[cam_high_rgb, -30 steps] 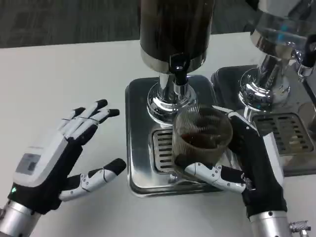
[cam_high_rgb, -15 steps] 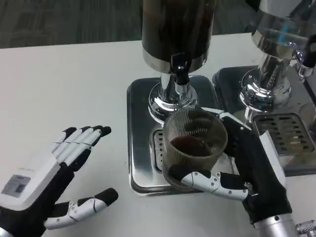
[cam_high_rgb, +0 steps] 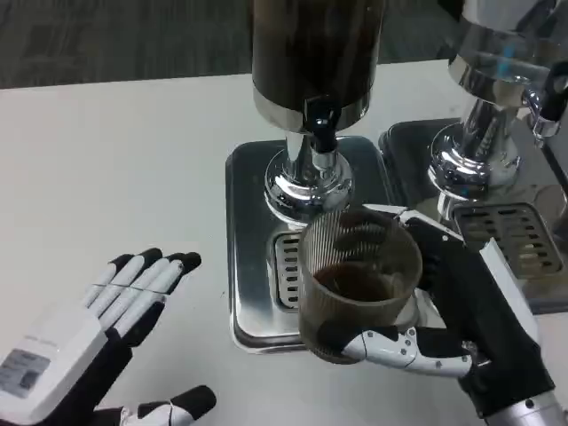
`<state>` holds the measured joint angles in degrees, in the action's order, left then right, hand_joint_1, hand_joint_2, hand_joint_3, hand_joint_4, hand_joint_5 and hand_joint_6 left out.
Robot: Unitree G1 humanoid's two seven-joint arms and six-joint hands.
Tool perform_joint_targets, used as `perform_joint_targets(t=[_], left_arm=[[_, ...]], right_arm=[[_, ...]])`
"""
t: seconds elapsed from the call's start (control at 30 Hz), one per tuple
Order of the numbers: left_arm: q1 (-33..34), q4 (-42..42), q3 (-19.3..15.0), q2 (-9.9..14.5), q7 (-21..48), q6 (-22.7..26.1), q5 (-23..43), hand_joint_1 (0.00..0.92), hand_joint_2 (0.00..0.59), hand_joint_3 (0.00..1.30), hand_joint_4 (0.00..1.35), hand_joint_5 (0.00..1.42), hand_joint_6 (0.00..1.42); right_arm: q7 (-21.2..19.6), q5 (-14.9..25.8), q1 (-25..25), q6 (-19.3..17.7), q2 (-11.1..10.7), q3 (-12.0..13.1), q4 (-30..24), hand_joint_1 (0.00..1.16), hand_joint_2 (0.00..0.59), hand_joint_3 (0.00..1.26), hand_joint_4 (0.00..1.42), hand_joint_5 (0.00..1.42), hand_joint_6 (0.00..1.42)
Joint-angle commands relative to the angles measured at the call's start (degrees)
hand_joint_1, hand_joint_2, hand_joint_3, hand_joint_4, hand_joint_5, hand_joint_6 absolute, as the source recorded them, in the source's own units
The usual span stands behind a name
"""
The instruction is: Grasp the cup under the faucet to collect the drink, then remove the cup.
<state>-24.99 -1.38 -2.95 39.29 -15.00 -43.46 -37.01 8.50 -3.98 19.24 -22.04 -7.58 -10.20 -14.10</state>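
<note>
While the dark dispenser (cam_high_rgb: 315,53) looms at twelve o'clock with its faucet (cam_high_rgb: 321,124) pointing down, the right robot hand (cam_high_rgb: 461,328) has the ribbed cup (cam_high_rgb: 358,280) wrapped up, thumb across the near wall low down, the other fingers round the far side at about three o'clock. That cup sits at roughly six o'clock from the faucet, over the near edge of the steel drip tray (cam_high_rgb: 253,222), and its base hangs clear above the tray. Dark drink (cam_high_rgb: 355,282) shows inside, perhaps a third of the way up. Over at eight o'clock the left robot hand (cam_high_rgb: 84,342) lies open above the white table (cam_high_rgb: 115,160), fingers spread, holding nothing, well apart from the tray. Now, handling: this looks like a thin, translucent plastic tumbler, light even with the liquid, and the walls will likely flex if squeezed hard. The ribs should give the fingers some bite. I'd judge the lower half of the wall the safest hold, firm but gentle, kept dead upright, because an open top and sloshing drink will punish any tilt. A second dispenser (cam_high_rgb: 497,98) stands at two o'clock.
</note>
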Motion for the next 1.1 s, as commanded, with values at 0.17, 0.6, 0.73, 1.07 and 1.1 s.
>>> perform_joint_targets(t=[0.17,0.6,0.73,1.07,1.1], left_arm=[[-3.06,3.24,-0.70,-3.44,0.85,3.41,-1.48,0.000,0.163,0.03,0.00,0.00,0.00],[-4.73,7.76,-0.61,-5.04,1.17,5.45,-3.14,0.000,0.161,0.03,0.00,0.00,0.00],[-4.72,7.91,-0.46,-5.24,1.22,5.61,-3.40,0.000,0.161,0.03,0.00,0.00,0.00],[-4.91,8.55,-0.54,-5.72,1.45,5.88,-3.83,0.000,0.164,0.04,0.00,0.00,0.00],[-5.00,8.55,-0.58,-5.81,1.35,5.82,-3.88,0.000,0.164,0.04,0.00,0.00,0.00]], right_arm=[[3.14,3.77,-0.25,1.37,-0.46,-0.08,-2.78,1.03,0.113,0.60,0.67,0.81,1.10],[3.89,4.95,1.19,1.43,-0.71,0.86,-3.87,1.03,0.112,0.60,0.67,0.81,1.11],[4.05,5.00,1.04,1.60,-0.85,0.95,-3.92,1.03,0.112,0.60,0.68,0.81,1.11],[4.09,5.32,1.00,2.06,-0.70,1.10,-3.95,1.03,0.112,0.60,0.69,0.81,1.11],[4.13,5.34,1.02,2.08,-0.72,1.09,-3.95,1.03,0.112,0.60,0.69,0.81,1.11]])
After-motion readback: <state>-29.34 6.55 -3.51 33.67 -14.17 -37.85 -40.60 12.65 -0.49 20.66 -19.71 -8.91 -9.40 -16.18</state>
